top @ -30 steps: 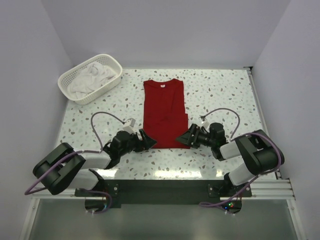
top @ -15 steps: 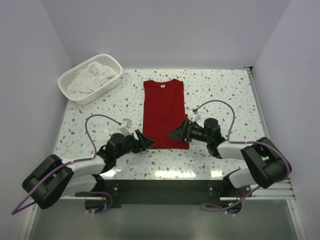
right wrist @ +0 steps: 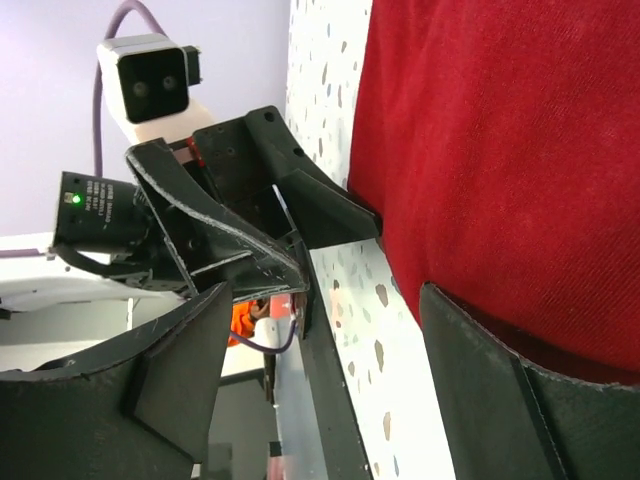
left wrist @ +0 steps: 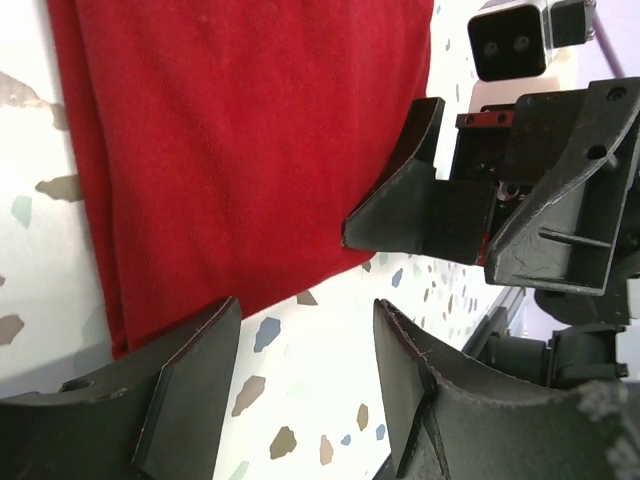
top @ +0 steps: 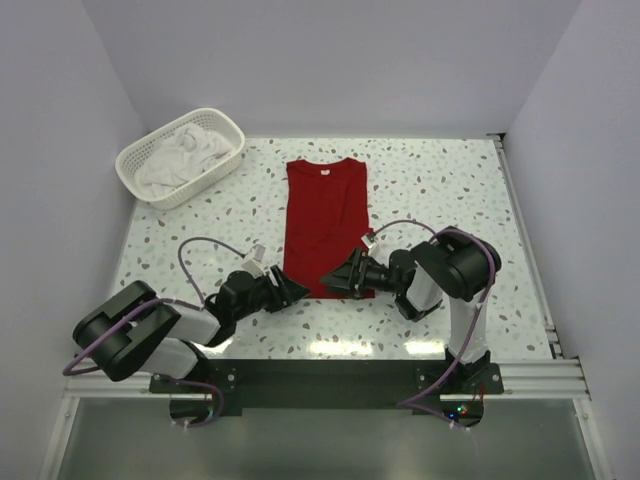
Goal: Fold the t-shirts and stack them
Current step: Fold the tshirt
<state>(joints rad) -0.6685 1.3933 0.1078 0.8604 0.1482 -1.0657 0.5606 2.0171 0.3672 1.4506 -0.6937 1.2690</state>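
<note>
Deep red cotton t-shirt (top: 325, 215), already narrowed lengthwise, lies flat on the speckled terrazzo table (top: 440, 180), stretching away ahead of both sets of fingertips. The left gripper (top: 290, 290) stands spread at the near hem's corner, nothing pinched. The right gripper (top: 335, 278), facing it from the other side, is also spread, with the hem close against one finger. The step in hand looks like taking the hem for a crosswise fold. Next, both jaws should close on the cloth together, then carry it evenly towards the collar. Count: one red shirt and one white lattice plastic basket (top: 130, 160), far beyond the left gripper, holding bundled white shirts (top: 185, 150) whose number cannot be told.
</note>
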